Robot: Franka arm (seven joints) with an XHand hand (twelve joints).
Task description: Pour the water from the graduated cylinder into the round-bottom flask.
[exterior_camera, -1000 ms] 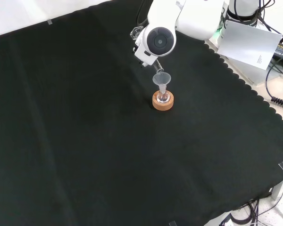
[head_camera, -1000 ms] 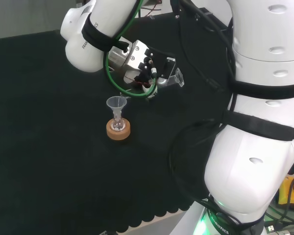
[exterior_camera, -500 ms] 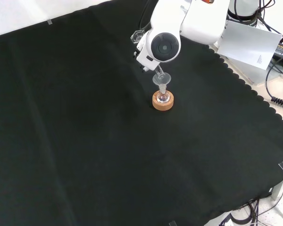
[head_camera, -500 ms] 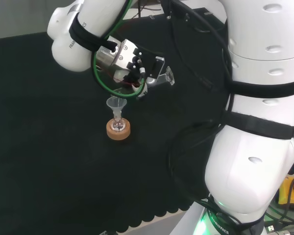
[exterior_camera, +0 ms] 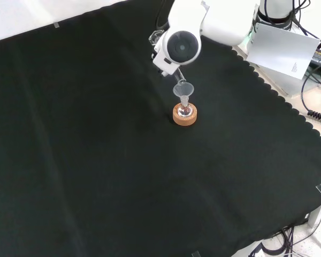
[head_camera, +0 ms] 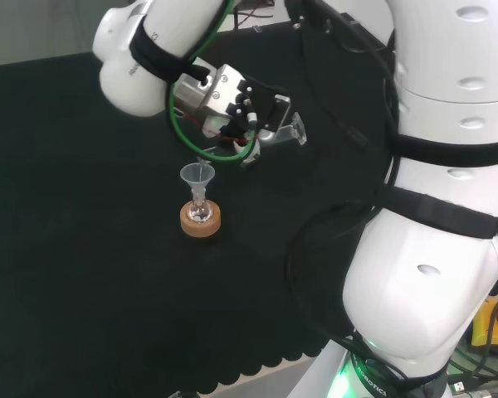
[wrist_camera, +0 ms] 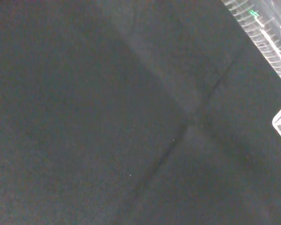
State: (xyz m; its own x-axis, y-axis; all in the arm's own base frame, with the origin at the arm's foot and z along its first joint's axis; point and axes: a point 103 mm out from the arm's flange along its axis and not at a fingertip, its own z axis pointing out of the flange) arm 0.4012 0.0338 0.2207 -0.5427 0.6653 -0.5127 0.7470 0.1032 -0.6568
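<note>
In the head view the hand (head_camera: 242, 110) hangs above and to the right of the funnel, shut on the clear graduated cylinder (head_camera: 292, 130), which lies tilted with its foot pointing right. A clear funnel (head_camera: 197, 175) sits in the neck of the small round-bottom flask (head_camera: 201, 211), which rests on a cork ring (head_camera: 201, 222). In the front view the cylinder's foot (exterior_camera: 155, 38) sticks out to the left of the arm's link, and its lower end comes down just above the funnel (exterior_camera: 183, 89), the flask (exterior_camera: 185, 110) and the cork ring (exterior_camera: 184, 117). The wrist view shows the cylinder's graduated wall (wrist_camera: 267, 35) close up. I cannot make out any water.
The arm's white link with a round grey cap (exterior_camera: 182, 45) stands before the hand in the front view. Black cloth (exterior_camera: 96, 160) spreads all round the flask. The bench's scalloped edge (exterior_camera: 281, 101) runs at the right, with a white sheet (exterior_camera: 283, 48) and cables beyond it.
In the head view the hand and cylinder swung left half a second ago and have now come back right. The flask, funnel and ring have not moved.
</note>
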